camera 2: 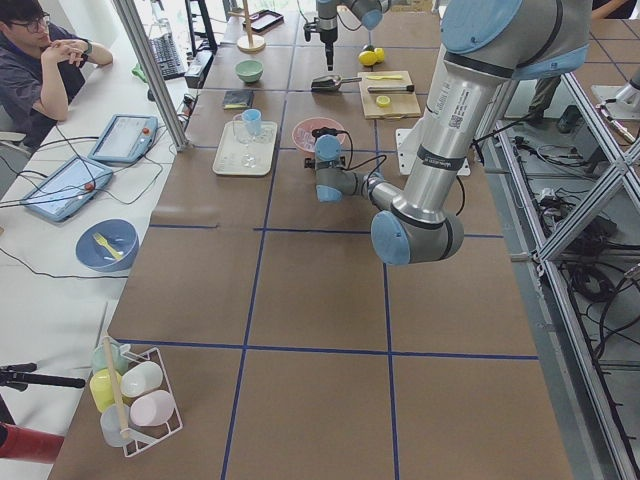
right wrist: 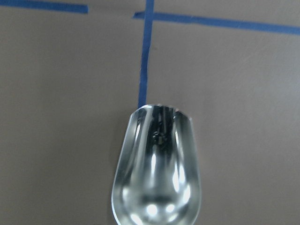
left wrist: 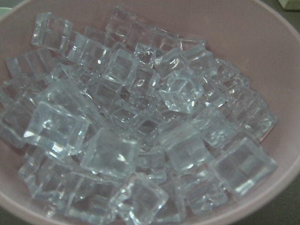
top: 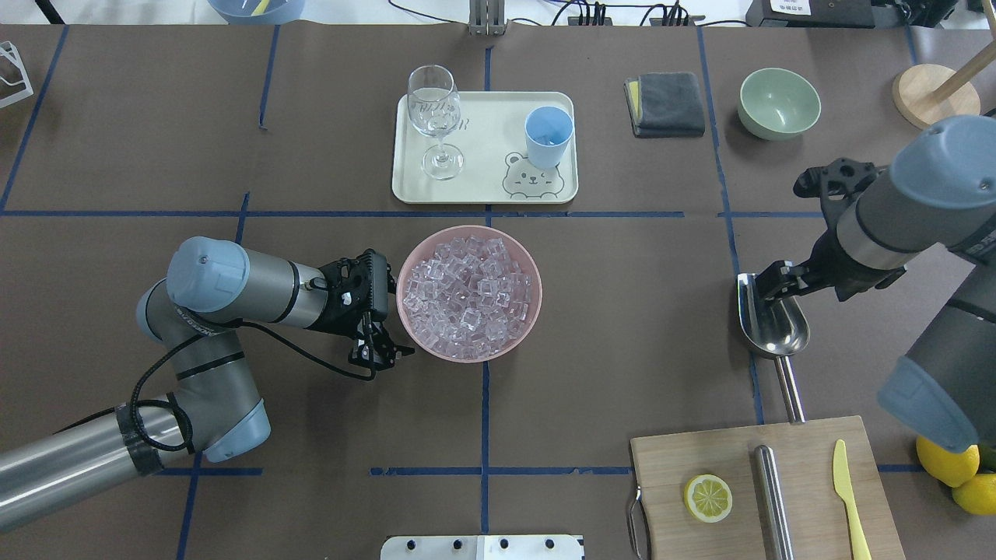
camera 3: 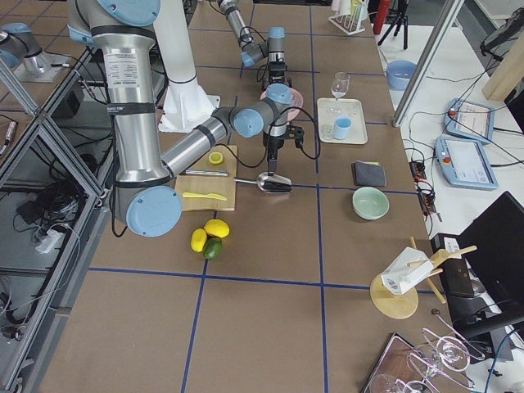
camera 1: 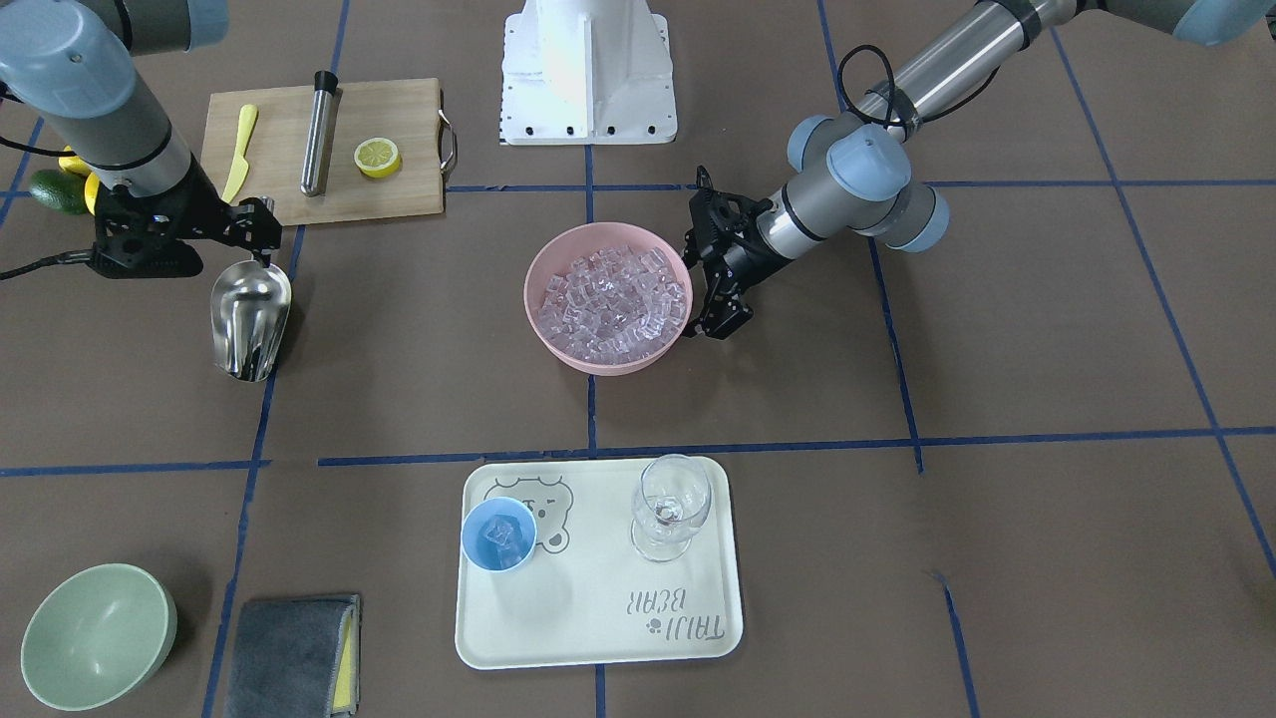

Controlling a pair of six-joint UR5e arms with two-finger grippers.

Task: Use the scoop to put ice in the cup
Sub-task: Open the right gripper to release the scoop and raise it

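Scoop empty under right gripper, jaws: cannot tell; left gripper by bowl, jaws apart. Risk: scoop twisting in grasp, ice missing cup.

The only lettering that reads stands on the cream tray on the table: grey capitals near one corner, upside down in the front-facing view, in two lines. One line reads "BEAR"; the other looks like "TAIJI", with a small paw mark beside it. At the opposite end of the tray a line drawing of a bear's face is printed, partly covered by the cup. In the overhead view the wine glass hides most of the lettering. A small sticker on the near arm in the left side view is too small to read.
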